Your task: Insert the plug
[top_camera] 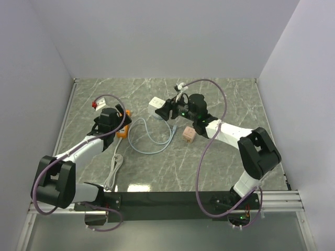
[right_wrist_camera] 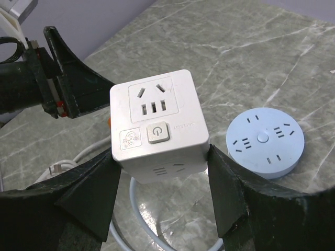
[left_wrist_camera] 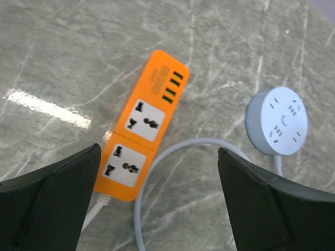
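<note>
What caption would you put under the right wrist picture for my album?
Right pincer grips a white cube socket, with a round blue socket lying on the table nearby.

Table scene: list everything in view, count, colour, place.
orange plastic power strip: one, orange, left of centre.
white plastic cube socket: one, white, back centre.
round pale blue socket disc: one, pale blue, beside the cube socket.
thin pale blue cable: one, pale blue, looped in the middle.
white cord: one, white, trailing from the strip.
small pink cube: one, pink, right of the cable loop.
left end effector: one, black, open above the power strip.
right end effector: one, black, shut on the cube socket.
</note>
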Controlling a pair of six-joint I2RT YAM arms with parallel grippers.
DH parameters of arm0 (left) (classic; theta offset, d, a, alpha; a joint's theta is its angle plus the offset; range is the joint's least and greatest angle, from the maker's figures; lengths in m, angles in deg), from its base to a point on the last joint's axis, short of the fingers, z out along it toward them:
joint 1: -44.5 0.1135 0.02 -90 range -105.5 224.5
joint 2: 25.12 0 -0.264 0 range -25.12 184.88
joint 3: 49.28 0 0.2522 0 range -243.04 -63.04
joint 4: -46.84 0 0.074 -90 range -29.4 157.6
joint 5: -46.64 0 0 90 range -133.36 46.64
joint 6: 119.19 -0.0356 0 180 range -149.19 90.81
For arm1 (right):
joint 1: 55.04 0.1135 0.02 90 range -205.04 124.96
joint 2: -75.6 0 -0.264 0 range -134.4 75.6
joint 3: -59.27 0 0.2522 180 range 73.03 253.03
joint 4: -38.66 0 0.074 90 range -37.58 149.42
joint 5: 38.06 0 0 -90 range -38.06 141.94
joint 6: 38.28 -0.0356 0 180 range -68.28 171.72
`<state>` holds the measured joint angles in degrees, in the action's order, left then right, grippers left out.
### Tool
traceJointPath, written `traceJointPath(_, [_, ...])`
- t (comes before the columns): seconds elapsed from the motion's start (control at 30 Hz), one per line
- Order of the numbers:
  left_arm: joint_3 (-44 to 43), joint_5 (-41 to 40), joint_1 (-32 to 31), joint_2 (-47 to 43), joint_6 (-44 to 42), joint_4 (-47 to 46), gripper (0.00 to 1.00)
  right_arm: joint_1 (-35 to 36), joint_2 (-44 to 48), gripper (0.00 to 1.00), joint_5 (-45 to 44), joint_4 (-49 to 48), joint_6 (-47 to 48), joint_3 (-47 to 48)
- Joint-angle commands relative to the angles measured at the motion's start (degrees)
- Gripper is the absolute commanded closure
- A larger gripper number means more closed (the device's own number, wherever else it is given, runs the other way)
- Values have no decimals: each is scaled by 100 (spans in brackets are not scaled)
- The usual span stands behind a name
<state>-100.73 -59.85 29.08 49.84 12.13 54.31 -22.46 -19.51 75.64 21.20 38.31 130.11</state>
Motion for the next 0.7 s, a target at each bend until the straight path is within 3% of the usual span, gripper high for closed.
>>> traceJointPath(0.0, [-63,-416,21,80,104,84,1,-32,1,99,222,-340,31,365])
traceJointPath(0.5, [-563,-39,21,1425,-45,-13,1,-85,186,99,293,-516,-30,49])
traceJointPath(0.67, [-581,287,-48,1627,-194,-207,12,-129,247,99,328,-551,-56,-47])
